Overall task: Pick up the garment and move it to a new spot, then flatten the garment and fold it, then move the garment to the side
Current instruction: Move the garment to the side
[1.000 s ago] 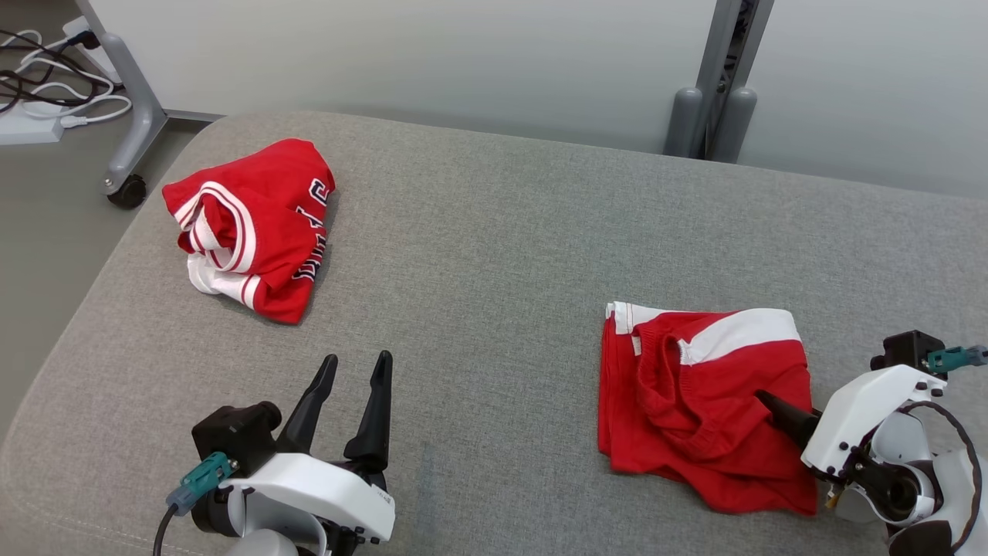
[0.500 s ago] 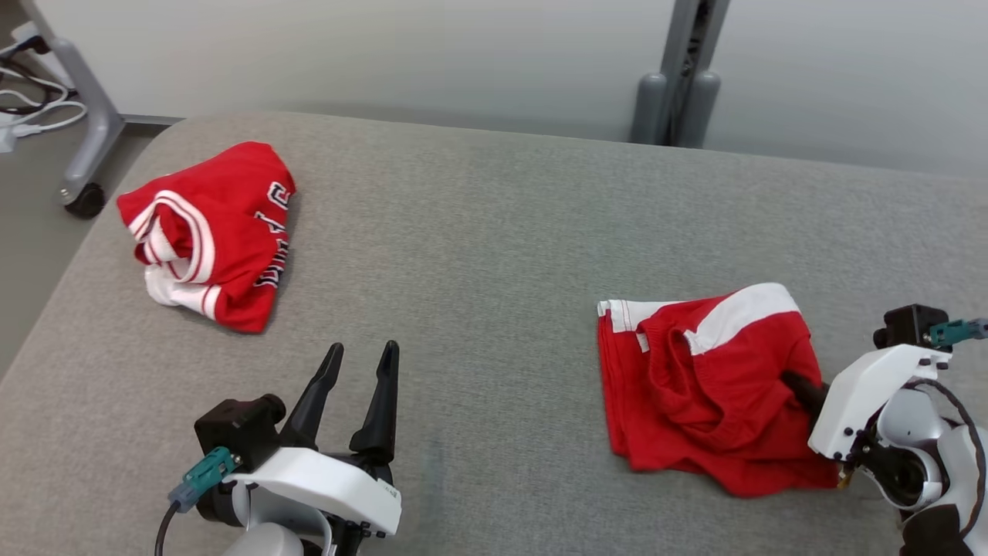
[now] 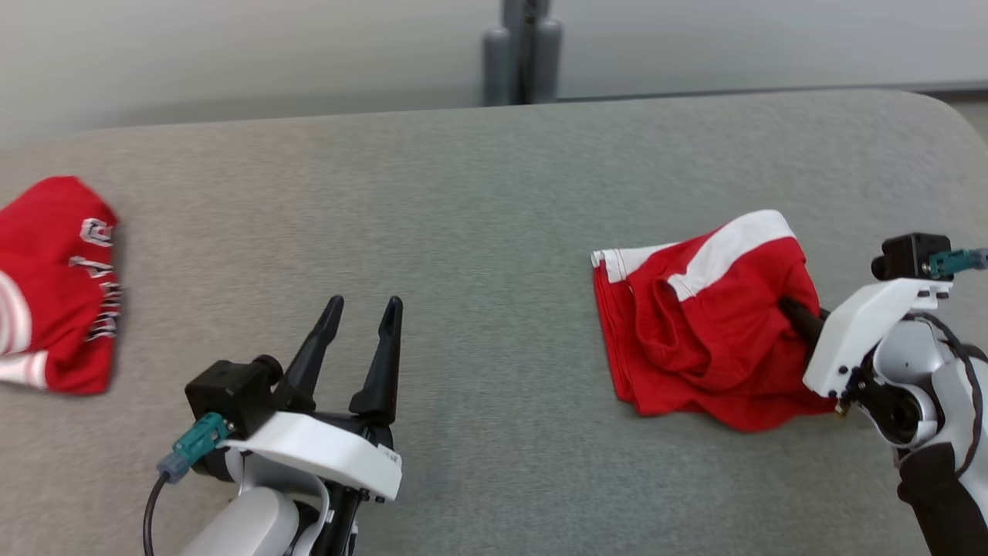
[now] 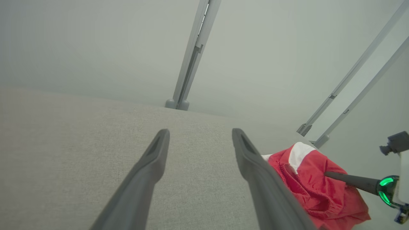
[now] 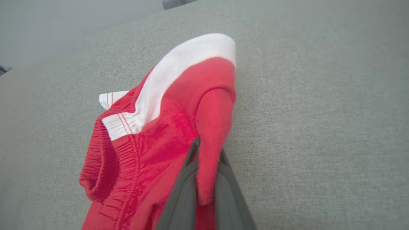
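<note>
**Right tool pinching garment, grip looks thin**

Head view: your right tool (image 3: pixel 796 313) is clamped on the right edge of the garment (image 3: pixel 695 340), which lies crumpled on the right of the surface (image 3: pixel 478 201). Your left tool (image 3: pixel 363 305) hangs spread and empty. Second red garment (image 3: pixel 46 286) far left, lettering unreadable.
Left wrist view: no labels.
Right wrist view: just one thin fold pinched. Lift fast and it could slip out.

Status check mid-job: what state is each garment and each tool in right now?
Red shorts with a white band: crumpled on the grey fabric surface, one fold pinched.
Red jersey with white trim: bunched up, lying free, untouched.
Left tool: open, holding nothing.
Right tool: shut on a fold of the shorts.
</note>
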You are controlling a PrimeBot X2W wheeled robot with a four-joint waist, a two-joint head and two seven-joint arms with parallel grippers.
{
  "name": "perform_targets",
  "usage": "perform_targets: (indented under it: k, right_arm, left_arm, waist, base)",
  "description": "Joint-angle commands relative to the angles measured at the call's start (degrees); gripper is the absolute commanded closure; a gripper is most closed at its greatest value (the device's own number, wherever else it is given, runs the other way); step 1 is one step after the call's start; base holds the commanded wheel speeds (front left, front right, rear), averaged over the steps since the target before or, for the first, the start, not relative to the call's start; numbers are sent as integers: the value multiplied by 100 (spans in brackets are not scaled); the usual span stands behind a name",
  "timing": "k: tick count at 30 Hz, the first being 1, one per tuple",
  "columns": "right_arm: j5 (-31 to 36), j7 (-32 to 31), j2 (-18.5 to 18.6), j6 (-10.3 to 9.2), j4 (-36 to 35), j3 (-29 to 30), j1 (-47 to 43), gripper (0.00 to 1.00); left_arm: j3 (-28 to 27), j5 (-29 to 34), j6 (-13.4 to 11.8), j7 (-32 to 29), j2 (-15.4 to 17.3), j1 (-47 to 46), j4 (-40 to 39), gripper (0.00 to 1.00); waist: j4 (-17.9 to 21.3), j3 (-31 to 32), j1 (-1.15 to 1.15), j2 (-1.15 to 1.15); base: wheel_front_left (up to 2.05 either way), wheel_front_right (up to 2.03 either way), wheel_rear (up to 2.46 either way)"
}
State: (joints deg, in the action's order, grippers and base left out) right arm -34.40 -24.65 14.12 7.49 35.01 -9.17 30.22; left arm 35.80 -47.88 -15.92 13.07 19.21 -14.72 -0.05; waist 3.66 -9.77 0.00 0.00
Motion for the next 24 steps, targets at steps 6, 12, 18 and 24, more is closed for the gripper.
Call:
perform_targets:
  k: [6, 12, 18, 24]
  right_arm:
    - [-30, 174, 2, 2, 147, -144, 456, 100]
    - [22, 389, 31, 2, 503, -253, 927, 100]
    - [211, 654, 282, 2, 979, -279, 1482, 100]
    - [491, 912, 676, 1, 1474, -287, 2000, 100]
  left_arm:
    - [-28, 148, -64, -78, 95, -345, -134, 0]
    - [-20, 252, -127, -173, 158, -555, -291, 0]
    - [-26, 375, -211, -285, 285, -708, -576, 0]
    - [-1, 498, -311, -435, 405, -863, -873, 0]
  waist:
    - [808, -527, 0, 0]
    - [1007, -762, 0, 0]
    - [1028, -1013, 0, 0]
    - [925, -1263, 0, 0]
  base:
    - [0, 0, 0]
    - [0, 0, 0]
    - [0, 0, 0]
    - [0, 0, 0]
